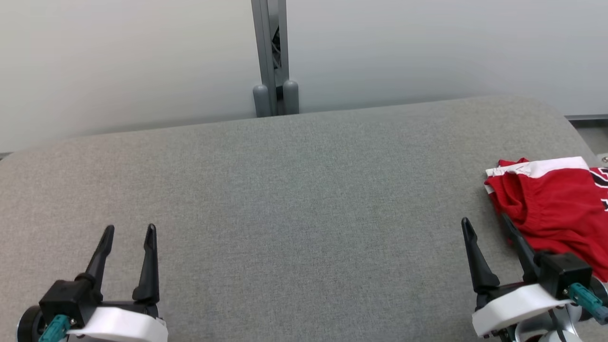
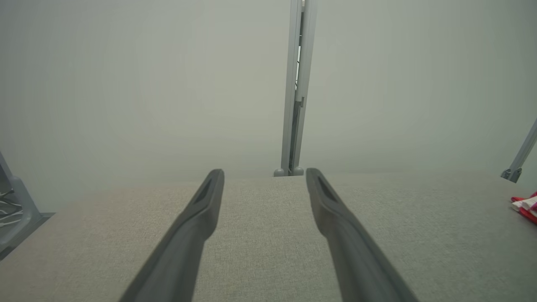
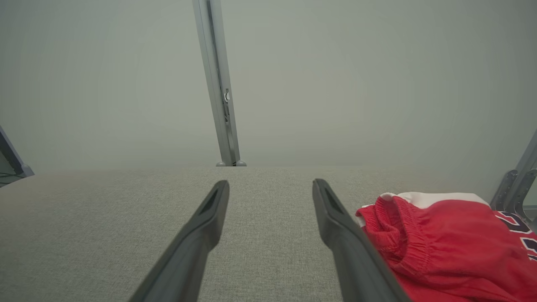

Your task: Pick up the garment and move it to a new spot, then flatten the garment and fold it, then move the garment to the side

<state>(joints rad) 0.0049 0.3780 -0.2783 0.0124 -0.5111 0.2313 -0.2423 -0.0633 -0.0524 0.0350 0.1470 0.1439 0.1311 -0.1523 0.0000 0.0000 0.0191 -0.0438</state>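
Observation:
The garment [image 1: 555, 204] is red with a white band and dark lettering, lying folded at the far right of the grey padded table [image 1: 285, 190]. In the right wrist view the garment [image 3: 444, 243] sits just right of my right finger, its elastic waistband bunched toward the fingers. My right gripper [image 1: 484, 224] is open, empty, beside the garment's left edge, with its right finger against or over the cloth edge. My left gripper [image 1: 130, 230] is open and empty at the lower left, far from the garment. A sliver of the garment [image 2: 526, 207] shows at the left wrist view's right edge.
A grey metal post [image 1: 271, 57] stands behind the table's far edge against a pale wall. The table's right end curves away just past the garment. A slanted metal frame leg [image 3: 514, 188] stands beyond the garment.

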